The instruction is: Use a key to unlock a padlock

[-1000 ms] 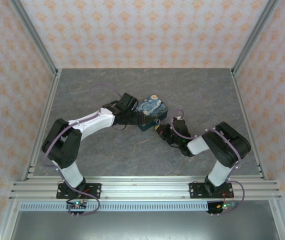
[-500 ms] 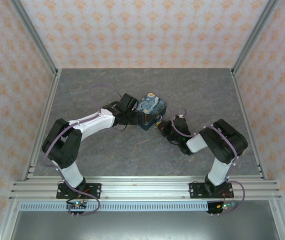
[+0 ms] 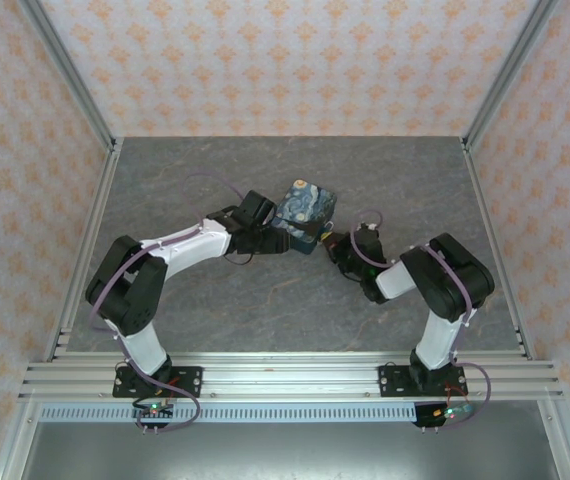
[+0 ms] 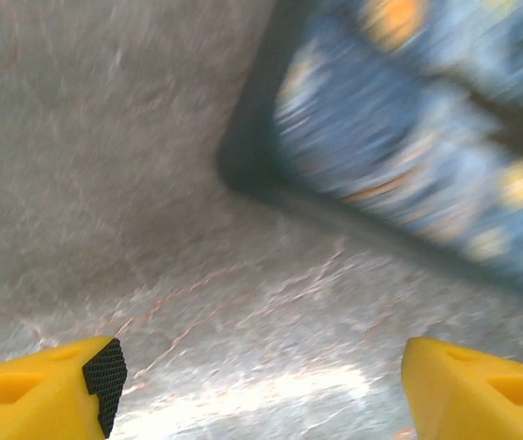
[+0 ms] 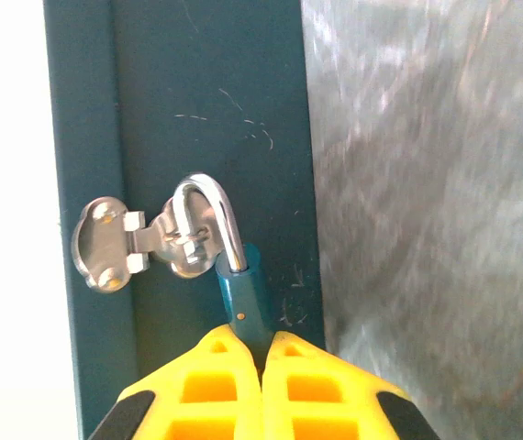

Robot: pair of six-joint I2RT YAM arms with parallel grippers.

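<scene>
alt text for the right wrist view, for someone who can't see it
The right gripper, its yellow fingers shut, meets the bottom end of a small blue padlock whose silver shackle hooks through a silver hasp on the dark teal side of a box. Grey marbled table lies to the right.

From here I count one desk (image 3: 265,310) and two arms, left arm (image 3: 180,245) and right arm (image 3: 445,275). There are two hands, left hand (image 4: 257,385) and right hand (image 5: 261,353), each with two yellow fingers (image 4: 32,394). I see one starry-print box (image 3: 305,205), one metal hasp (image 5: 124,246) and one small padlock (image 5: 241,289).
</scene>
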